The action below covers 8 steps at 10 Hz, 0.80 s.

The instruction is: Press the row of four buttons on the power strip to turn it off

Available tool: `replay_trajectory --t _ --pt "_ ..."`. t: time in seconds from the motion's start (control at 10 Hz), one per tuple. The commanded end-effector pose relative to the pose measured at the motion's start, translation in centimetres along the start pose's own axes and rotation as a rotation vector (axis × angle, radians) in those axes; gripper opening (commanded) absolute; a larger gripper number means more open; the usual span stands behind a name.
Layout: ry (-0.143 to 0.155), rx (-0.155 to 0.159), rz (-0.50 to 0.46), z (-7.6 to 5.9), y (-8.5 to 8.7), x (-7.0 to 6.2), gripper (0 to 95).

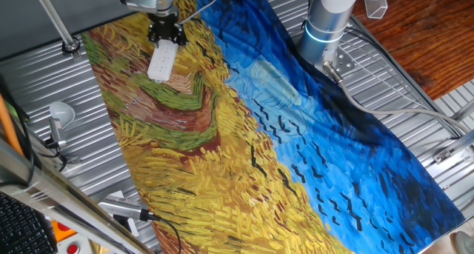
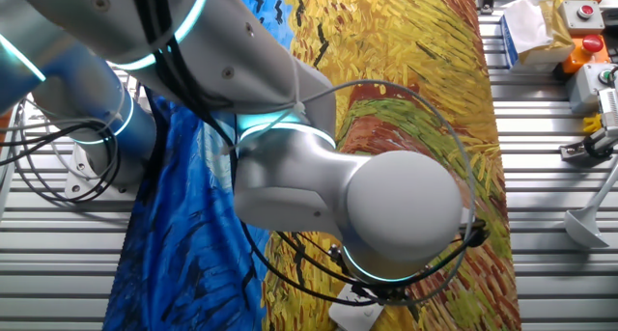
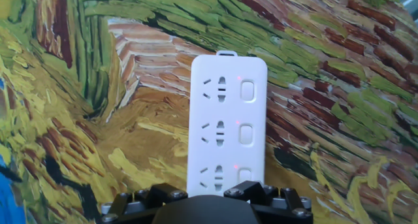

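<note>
The white power strip [image 1: 161, 61] lies on the painted cloth, its long side running away from the hand. In the hand view the power strip [image 3: 225, 119] fills the middle, with three sockets and three pale buttons [image 3: 247, 90] in a line down its right side. Its near end is hidden under the black hand. My gripper [image 1: 164, 35] hangs just over the strip's far end in the fixed view. Its fingertips show at the bottom of the hand view. In the other fixed view the arm covers all but a corner of the strip [image 2: 355, 315].
The cloth [image 1: 244, 135] covers the ribbed metal table [image 1: 81, 84]. A grey metal tool with a black cord [image 1: 122, 207] lies at the front left. The arm's base [image 1: 327, 21] stands at the back right, and a red-button box [image 2: 583, 13] sits beyond the cloth.
</note>
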<state>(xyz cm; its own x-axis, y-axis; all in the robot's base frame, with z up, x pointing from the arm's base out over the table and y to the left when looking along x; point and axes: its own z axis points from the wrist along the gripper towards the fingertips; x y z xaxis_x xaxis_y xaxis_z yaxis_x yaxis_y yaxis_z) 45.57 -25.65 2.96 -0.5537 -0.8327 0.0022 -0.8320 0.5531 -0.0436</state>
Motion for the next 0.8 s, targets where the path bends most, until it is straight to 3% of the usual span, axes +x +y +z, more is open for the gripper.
replay_trajectory --t 0.1,0.8 --pt "0.0 0.002 0.0 0.3 0.15 -0.11 76.0" --pt "-0.013 0.01 -0.009 1.3 0.37 -0.18 76.0"
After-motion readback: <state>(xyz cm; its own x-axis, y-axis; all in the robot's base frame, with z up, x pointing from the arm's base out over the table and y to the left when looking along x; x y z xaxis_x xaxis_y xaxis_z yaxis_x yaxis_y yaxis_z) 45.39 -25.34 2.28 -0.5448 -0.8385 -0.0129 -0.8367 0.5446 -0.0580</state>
